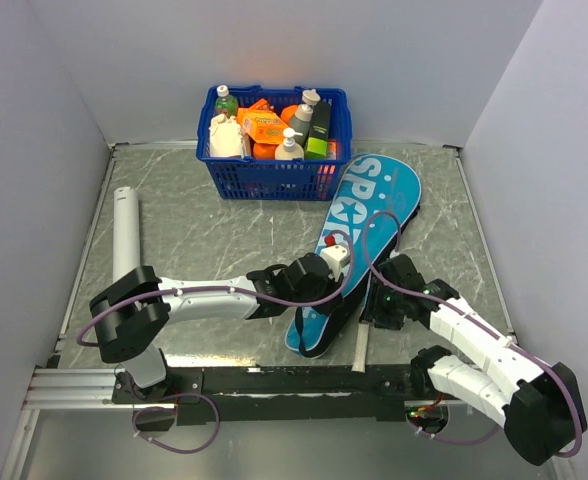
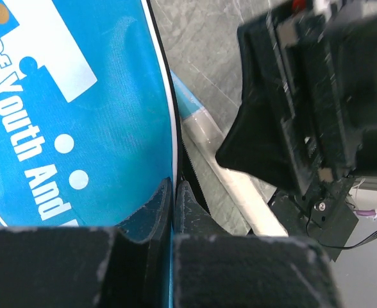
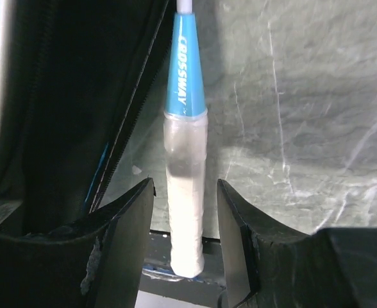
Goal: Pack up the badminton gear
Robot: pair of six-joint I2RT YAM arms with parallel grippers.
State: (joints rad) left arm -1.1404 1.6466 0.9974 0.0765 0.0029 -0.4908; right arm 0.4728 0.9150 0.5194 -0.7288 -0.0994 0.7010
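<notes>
Your grey marbled table (image 1: 204, 240) sits between white walls (image 1: 274, 50). The teal case (image 1: 359, 220), centre-right, reads "Of Youth And"; your left gripper (image 2: 174, 192) pinches its edge. Fingers apart, your right gripper (image 3: 186, 186) straddles the "CROSSWAY" racket (image 3: 186, 128).

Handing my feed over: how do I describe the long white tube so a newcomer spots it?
From the blue basket at the back of the table, go left and nearer, toward the left wall. The long white tube lies there alone, running front to back. Unlike the white racket handle beside the teal case, it is thicker and plain.
</notes>
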